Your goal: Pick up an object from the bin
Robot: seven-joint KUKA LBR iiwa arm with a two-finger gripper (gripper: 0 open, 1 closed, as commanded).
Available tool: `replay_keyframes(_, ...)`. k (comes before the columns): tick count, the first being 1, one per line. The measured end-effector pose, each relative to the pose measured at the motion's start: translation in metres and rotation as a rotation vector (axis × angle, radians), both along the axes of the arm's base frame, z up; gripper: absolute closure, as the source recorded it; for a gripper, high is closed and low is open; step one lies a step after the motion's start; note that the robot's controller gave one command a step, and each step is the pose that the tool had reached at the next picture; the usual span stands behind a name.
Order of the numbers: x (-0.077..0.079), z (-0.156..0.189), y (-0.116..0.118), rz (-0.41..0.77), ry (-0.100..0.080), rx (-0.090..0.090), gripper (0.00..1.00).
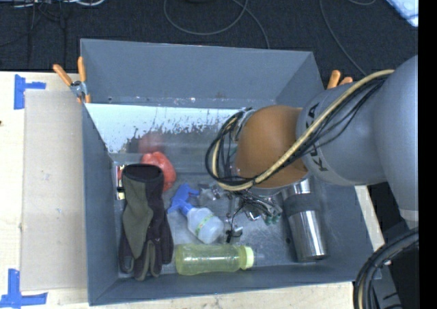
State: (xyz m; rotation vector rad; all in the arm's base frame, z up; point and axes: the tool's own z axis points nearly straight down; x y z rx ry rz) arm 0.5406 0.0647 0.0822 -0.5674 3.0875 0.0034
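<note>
My gripper (235,223) hangs low in the middle of the bin, under the arm's orange cover. Just left of it lies a small white bottle with a blue spray top (202,222), close to or touching the gripper's tip. In front of both, a clear yellow-green bottle (213,258) lies on its side along the bin's near wall. A shiny metal cup (305,232) lies to the right of the gripper, partly hidden by the arm.
A dark green glove (143,222) lies stretched along the bin's left side, with a red rounded thing (161,164) behind it. The arm and its cables cover the bin's right rear part.
</note>
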Motion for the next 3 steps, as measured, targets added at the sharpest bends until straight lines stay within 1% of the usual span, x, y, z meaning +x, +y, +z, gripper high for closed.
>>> replay_keyframes(1,0.002,-0.012,0.024,-0.156,-0.003,0.001,1.00)
replay_keyframes(2,0.002,-0.012,0.024,-0.157,-0.003,0.001,1.00)
replay_keyframes(3,-0.009,0.030,0.020,-0.164,0.003,0.000,1.00)
